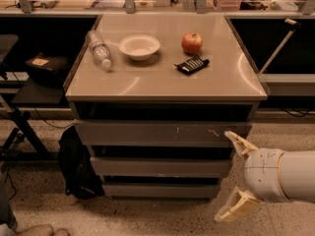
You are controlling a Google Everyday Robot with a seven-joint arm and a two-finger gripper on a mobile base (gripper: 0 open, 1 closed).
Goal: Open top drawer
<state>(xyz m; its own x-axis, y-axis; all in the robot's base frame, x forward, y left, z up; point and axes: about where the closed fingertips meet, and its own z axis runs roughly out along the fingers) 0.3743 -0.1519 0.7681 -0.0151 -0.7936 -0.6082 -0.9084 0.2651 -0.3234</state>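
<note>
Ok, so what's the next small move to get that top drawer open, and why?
Probably shift the gripper left and slightly up toward the top drawer. The front looks shut, and the gripper, fingers spread, hangs low by its right end, apparently not touching it. With no handle, the dark gap above the front seems the likeliest grip.

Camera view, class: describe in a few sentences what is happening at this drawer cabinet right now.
A robot arm's claw hangs open at the lower right, before the cabinet's right edge. Its upper finger is level with the right end of the top drawer, which looks shut; contact cannot be told. The cabinet top holds a plastic bottle on its side, a white bowl, a red apple and a dark packet.
</note>
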